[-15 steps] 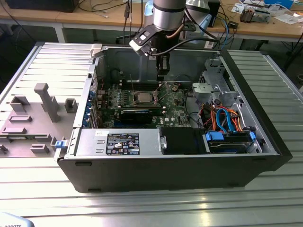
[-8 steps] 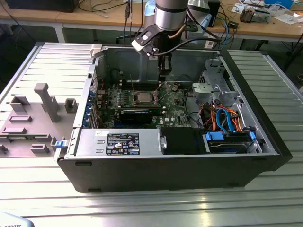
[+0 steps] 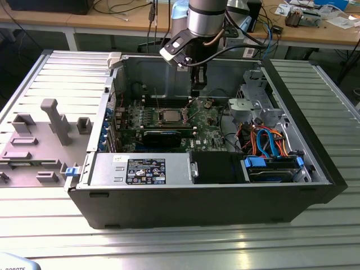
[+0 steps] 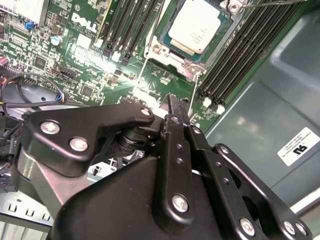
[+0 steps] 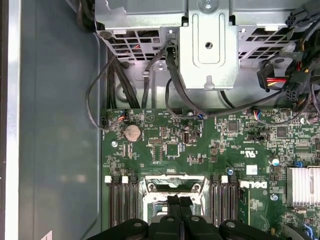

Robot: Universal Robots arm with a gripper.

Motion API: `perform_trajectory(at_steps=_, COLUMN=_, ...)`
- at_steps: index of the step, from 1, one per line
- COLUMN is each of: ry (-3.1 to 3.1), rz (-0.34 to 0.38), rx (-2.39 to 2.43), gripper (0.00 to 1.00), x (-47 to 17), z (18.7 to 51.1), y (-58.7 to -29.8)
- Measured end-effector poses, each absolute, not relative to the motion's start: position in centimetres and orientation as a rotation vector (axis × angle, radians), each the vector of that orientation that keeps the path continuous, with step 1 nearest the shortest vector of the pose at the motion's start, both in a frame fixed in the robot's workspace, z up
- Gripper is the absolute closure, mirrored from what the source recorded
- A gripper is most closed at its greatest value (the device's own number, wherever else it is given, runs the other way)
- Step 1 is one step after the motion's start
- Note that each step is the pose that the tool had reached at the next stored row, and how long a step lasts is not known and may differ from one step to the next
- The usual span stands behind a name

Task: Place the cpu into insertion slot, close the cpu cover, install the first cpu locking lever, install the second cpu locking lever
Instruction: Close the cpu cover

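Exterior view: gripper point(image 3: 198, 84) hangs over the motherboard point(image 3: 209, 133), just to the exterior view's right of the cpu point(image 3: 169, 116), which is seated in the insertion slot point(image 3: 159, 117).
Second wrist view: fingers point(image 4: 176, 109) pinched together, nothing visible between them; locking lever point(image 4: 141, 70) close by.
First wrist view: tips over the slot.
Risk: an off-line descent snags or bends the lever, or scrapes the board.

cpu point(image 4: 195, 25) on motherboard point(image 4: 95, 60); motherboard inside case point(image 3: 197, 205)
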State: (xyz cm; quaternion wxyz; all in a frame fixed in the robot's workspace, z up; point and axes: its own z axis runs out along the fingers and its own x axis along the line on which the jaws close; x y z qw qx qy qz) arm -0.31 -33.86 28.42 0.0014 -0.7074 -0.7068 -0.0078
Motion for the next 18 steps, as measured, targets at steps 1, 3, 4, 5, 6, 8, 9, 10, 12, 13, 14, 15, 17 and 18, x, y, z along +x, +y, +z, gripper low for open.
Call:
perform_trajectory(at_steps=1, ry=-2.218, rz=-0.025, rx=-2.22, gripper=0.89, x=-0.16, z=28.42, y=-33.86)
perform_trajectory(at_steps=3, ry=-2.218, rz=-0.025, rx=-2.22, gripper=0.89, x=0.02, z=28.42, y=-33.86)
perform_trajectory(at_steps=4, ry=-2.218, rz=-0.025, rx=-2.22, gripper=0.89, x=0.12, z=28.42, y=-33.86)
perform_trajectory(at_steps=5, ry=-2.218, rz=-0.025, rx=-2.22, gripper=0.89, x=0.23, z=28.42, y=-33.86)
perform_trajectory(at_steps=6, ry=-2.218, rz=-0.024, rx=-2.22, gripper=0.89, x=0.31, z=28.42, y=-33.86)
perform_trajectory(at_steps=8, ry=-2.218, rz=-0.025, rx=-2.22, gripper=0.89, x=0.47, z=28.42, y=-33.86)
perform_trajectory(at_steps=9, ry=-2.218, rz=-0.025, rx=-2.22, gripper=0.89, x=0.49, z=28.42, y=-33.86)
perform_trajectory(at_steps=10, ry=-2.218, rz=-0.024, rx=-2.22, gripper=0.89, x=0.49, z=28.42, y=-33.86)
perform_trajectory(at_steps=12, ry=-2.218, rz=-0.025, rx=-2.22, gripper=0.89, x=0.51, z=28.42, y=-33.86)
perform_trajectory(at_steps=13, ry=-2.218, rz=-0.025, rx=-2.22, gripper=0.89, x=0.53, z=28.42, y=-33.86)
perform_trajectory(at_steps=14, ry=-2.218, rz=-0.025, rx=-2.22, gripper=0.89, x=0.53, z=28.42, y=-33.86)
perform_trajectory(at_steps=15, ry=-2.218, rz=-0.025, rx=-2.22, gripper=0.89, x=0.53, z=28.42, y=-33.86)
perform_trajectory(at_steps=17, ry=-2.218, rz=-0.025, rx=-2.22, gripper=0.89, x=0.53, z=28.42, y=-33.86)
perform_trajectory(at_steps=18, ry=-2.218, rz=-0.025, rx=-2.22, gripper=0.89, x=0.53, z=28.42, y=-33.86)
